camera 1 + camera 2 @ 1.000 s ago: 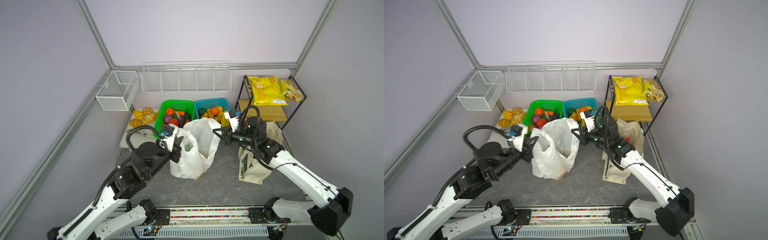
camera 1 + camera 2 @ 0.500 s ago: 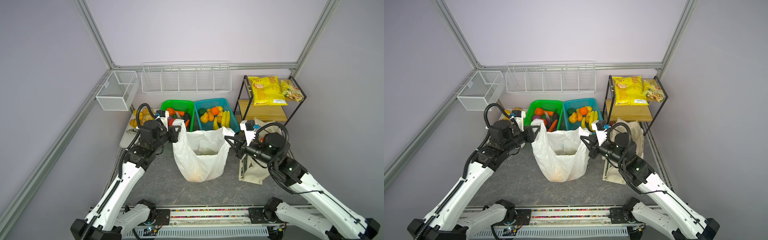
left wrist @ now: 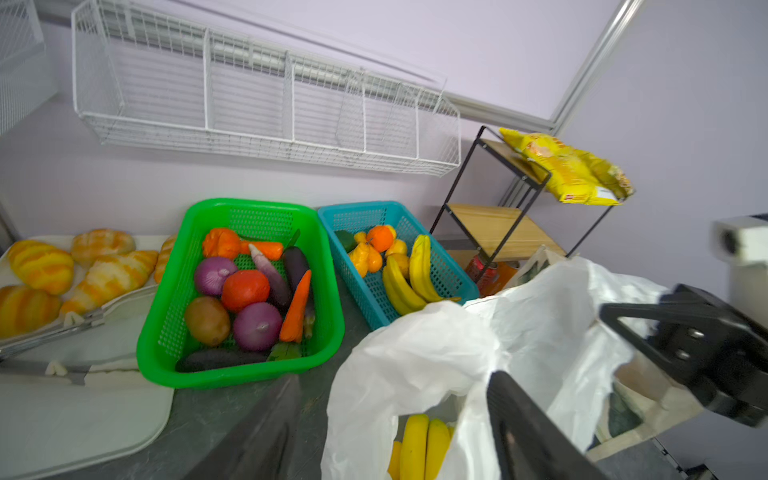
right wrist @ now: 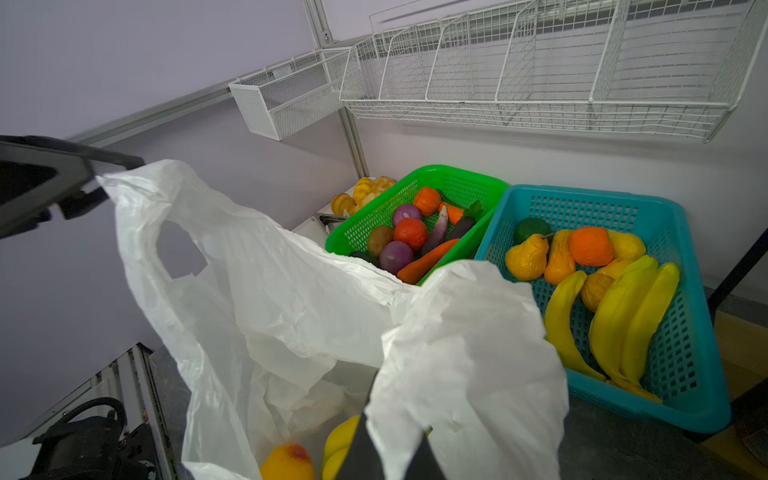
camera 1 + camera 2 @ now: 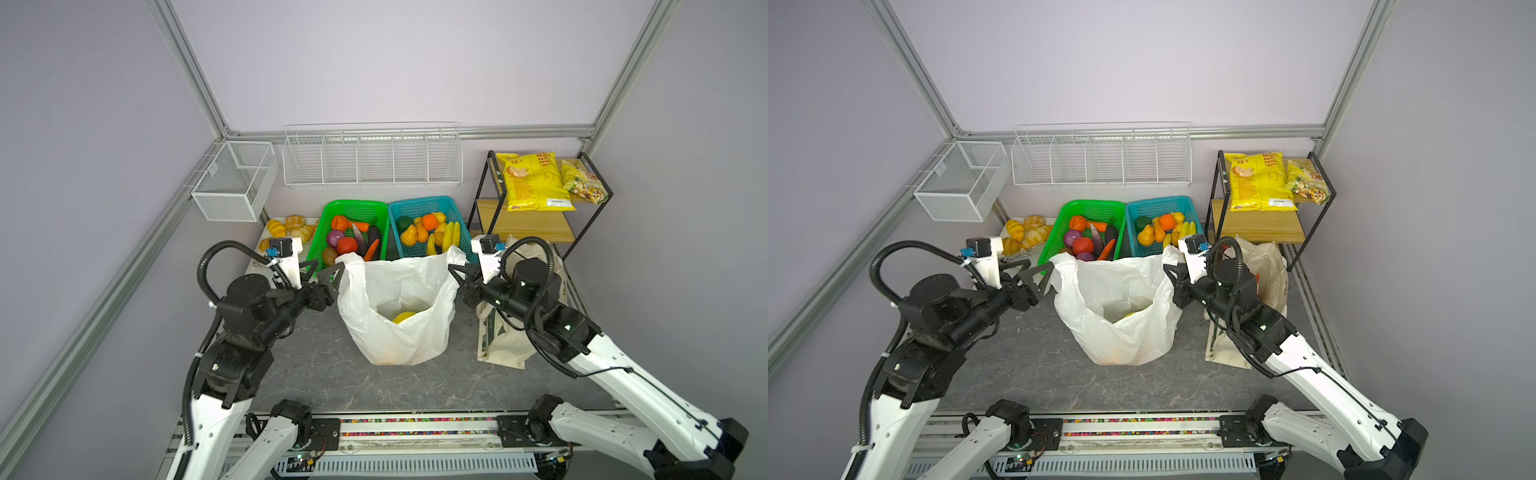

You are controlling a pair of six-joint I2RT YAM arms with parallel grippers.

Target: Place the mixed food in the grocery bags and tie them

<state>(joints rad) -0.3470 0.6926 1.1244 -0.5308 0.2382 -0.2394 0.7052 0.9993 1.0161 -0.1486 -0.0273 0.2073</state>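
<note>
The white plastic grocery bag [image 5: 395, 307] stands wide open at mid table in both top views, also seen as the bag [image 5: 1121, 307]. A yellow banana [image 3: 419, 444] and a yellow-orange fruit [image 4: 286, 461] lie inside it. My left gripper [image 5: 330, 266] is open beside the bag's left handle [image 5: 349, 259]; in the left wrist view the handle's plastic [image 3: 415, 365] hangs loose between the spread fingers [image 3: 523, 428]. My right gripper [image 5: 452, 269] is shut on the right handle [image 4: 469, 353]. The cream canvas tote [image 5: 503, 345] stands behind my right arm.
At the back are a green basket [image 5: 357, 203] of vegetables and a teal basket [image 5: 424, 200] of fruit. A tray of croissants [image 5: 291, 226] sits back left. A black shelf [image 5: 528, 224] at the right carries a yellow chip bag [image 5: 532, 183]. White wire baskets hang on the wall.
The bag went from bunched to spread wide between the arms. My left gripper has opened and let go of the left handle; the right stays shut on its handle.
</note>
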